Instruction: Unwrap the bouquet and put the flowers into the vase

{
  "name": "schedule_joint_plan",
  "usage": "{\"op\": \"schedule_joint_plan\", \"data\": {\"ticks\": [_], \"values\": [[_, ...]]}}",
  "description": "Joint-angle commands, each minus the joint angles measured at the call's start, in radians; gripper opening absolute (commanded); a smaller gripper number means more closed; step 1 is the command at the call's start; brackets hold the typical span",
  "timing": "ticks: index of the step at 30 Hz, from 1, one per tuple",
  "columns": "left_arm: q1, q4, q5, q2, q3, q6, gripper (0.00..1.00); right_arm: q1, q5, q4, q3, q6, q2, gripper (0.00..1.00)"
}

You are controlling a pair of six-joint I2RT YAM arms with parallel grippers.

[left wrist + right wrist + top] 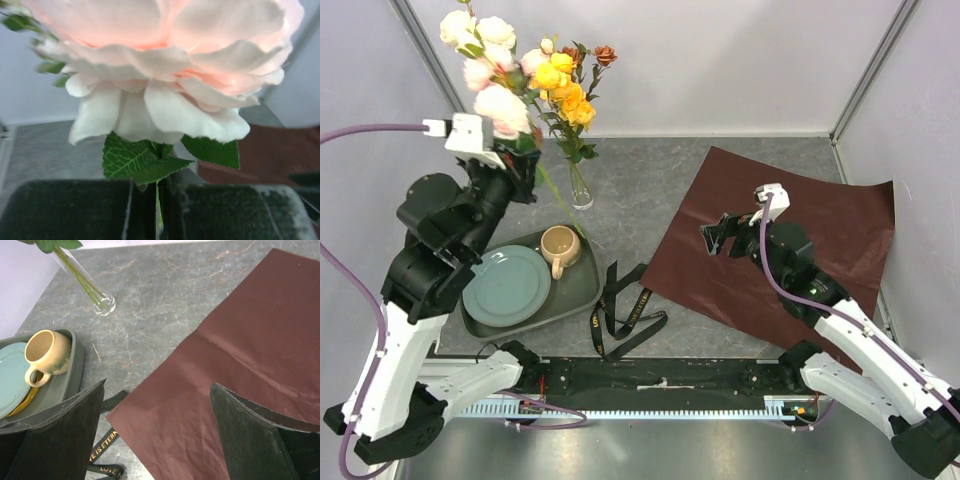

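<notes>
Upper left of the overhead view is where I've got things: the left gripper (523, 160) is clamped right down on the thin green stem of a pink rose spray (500, 100), holding it up beside the vase (580, 190). The vase sits upper middle of the table and already has the yellow and rust flowers (568, 92) in it. The right gripper (720, 238) hangs wide open with nothing in it over the maroon paper (800, 250), which lies flat on the right. The ribbon (625, 310) is loose at bottom centre.

kel_b: How's that spray going to behave going in?

me: Light but top-heavy, I reckon. Big soft blooms on a wiry stem (fake, so it should spring instead of snapping). I'd hold low on the stem, under the leaves, never on the petals. The vase worries me more: narrow, glass, full of tall stems, so it probably tips easily.

kel_b: Can you see the stem's bottom end?

me: Not well. It trails down toward the mug (558, 248) on the tray (588, 290), and I can't tell if it passes in front of the vase or behind. The left wrist view is all rose with no vase in it, and the right wrist view crops the vase's top off.
</notes>
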Motion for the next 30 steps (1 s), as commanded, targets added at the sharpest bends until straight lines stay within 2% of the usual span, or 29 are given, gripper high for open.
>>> {"op": "schedule_joint_plan", "data": {"ticks": [1, 6, 9, 13, 17, 22, 25, 30], "values": [[0.093, -0.050, -0.171, 0.101, 0.107, 0.064, 0.02, -0.001, 0.011, 0.010, 0.062, 0.032, 0.022, 0.93], [0.263, 0.035, -0.069, 0.194, 0.183, -0.003, 0.02, -0.001, 0.014, -0.011, 0.062, 0.049, -0.001, 0.93], [0.301, 0.119, -0.106, 0.242, 0.200, -0.002, 0.02, -0.001, 0.034, -0.036, 0.056, 0.049, -0.030, 0.93], [0.352, 0.216, -0.083, 0.285, 0.204, -0.044, 0.02, 0.001, 0.061, -0.065, 0.048, 0.046, -0.061, 0.93], [0.358, 0.320, -0.075, 0.303, 0.195, -0.058, 0.02, -0.001, 0.077, -0.077, 0.054, 0.041, -0.070, 0.93], [0.363, 0.441, -0.105, 0.316, 0.187, -0.002, 0.02, -0.002, 0.081, -0.088, 0.066, 0.038, -0.064, 0.93], [0.369, 0.469, -0.112, 0.334, 0.193, 0.031, 0.02, 0.001, 0.084, -0.087, 0.072, 0.037, -0.057, 0.93], [0.406, 0.480, -0.060, 0.366, 0.198, -0.020, 0.02, 0.001, 0.078, -0.090, 0.088, 0.034, -0.038, 0.93]]}}
